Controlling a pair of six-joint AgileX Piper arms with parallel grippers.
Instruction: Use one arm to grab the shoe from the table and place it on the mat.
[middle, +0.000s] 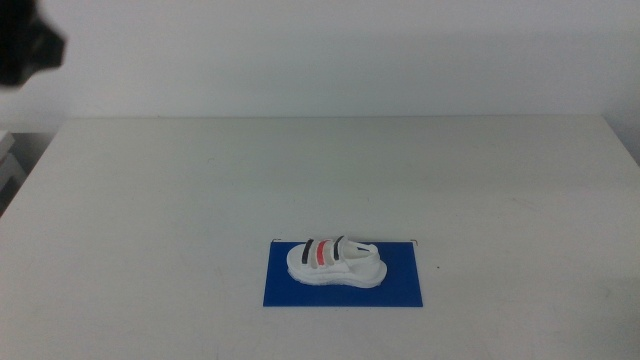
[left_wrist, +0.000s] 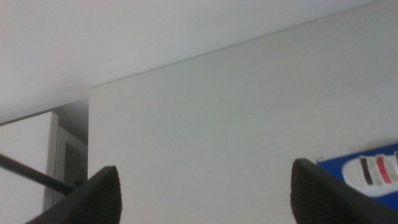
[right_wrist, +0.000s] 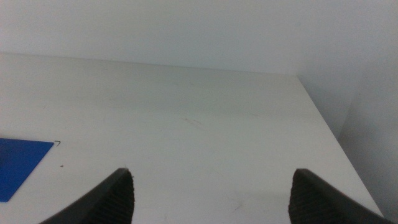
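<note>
The sandal (middle: 335, 262) lay on the blue mat (middle: 400, 290) (placement looked done); both grippers (left_wrist: 205, 193) (right_wrist: 211, 193) gaped empty, needing only to stay clear.

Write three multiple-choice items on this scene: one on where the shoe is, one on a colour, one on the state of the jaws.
1. Where is the shoe?
A. On the mat
B. On the bare table, beside the mat
C. Held in a gripper

2. What colour is the shoe's middle strap?
A. Green
B. Red
C. Yellow

3. How do the jaws of the left gripper and right gripper stand?
A. Both shut on the shoe
B. One shut, one open
C. Both wide open and empty

Answers:
1. A, the middle view shows the shoe lying within the blue rectangle.
2. B, a red strap sits between two dark ones.
3. C, each wrist view shows its two jaws far apart over the table.
</note>
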